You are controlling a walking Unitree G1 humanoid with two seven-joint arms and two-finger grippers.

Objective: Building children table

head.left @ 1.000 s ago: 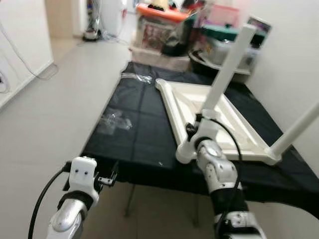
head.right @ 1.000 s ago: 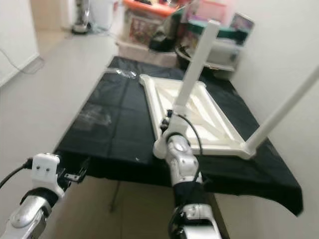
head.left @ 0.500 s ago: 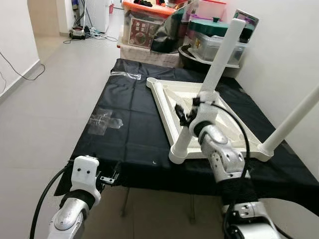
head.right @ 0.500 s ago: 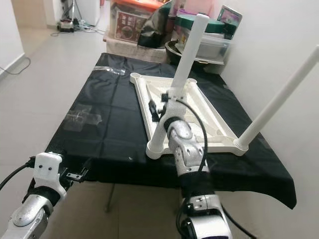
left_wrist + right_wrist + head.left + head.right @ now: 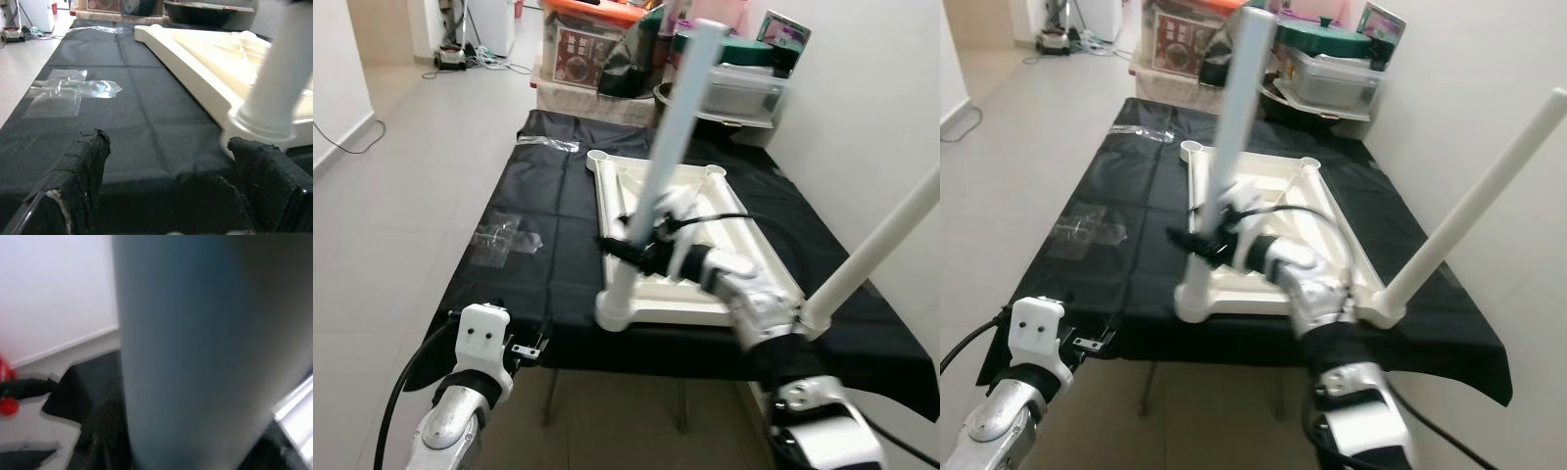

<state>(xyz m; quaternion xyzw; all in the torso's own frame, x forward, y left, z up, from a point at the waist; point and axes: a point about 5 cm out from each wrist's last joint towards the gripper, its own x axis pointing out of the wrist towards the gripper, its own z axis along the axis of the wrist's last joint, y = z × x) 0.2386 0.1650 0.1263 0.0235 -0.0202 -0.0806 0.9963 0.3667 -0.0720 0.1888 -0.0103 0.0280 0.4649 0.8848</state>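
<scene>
We see a black cloth (image 5: pixel 558 245) covering the work surface, with the white tabletop (image 5: pixel 695 230) lying upside down on it; a white leg (image 5: pixel 661 181) stands tilted in its near corner socket, another leg (image 5: pixel 876 250) at the right corner; our right gripper (image 5: pixel 641 250) clasps the near leg low down; our left gripper (image 5: pixel 166 181), fingers (image 5: pixel 83 166) spread and empty, hovers at the cloth's near edge; a plastic wrapper (image 5: pixel 504 238) lies flat on the cloth.

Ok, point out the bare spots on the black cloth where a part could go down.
Bare black cloth lies between the clear plastic wrap and the upturned table top, and along the near edge before the left gripper. It is crowded at the near-left leg, where the right gripper works.
</scene>
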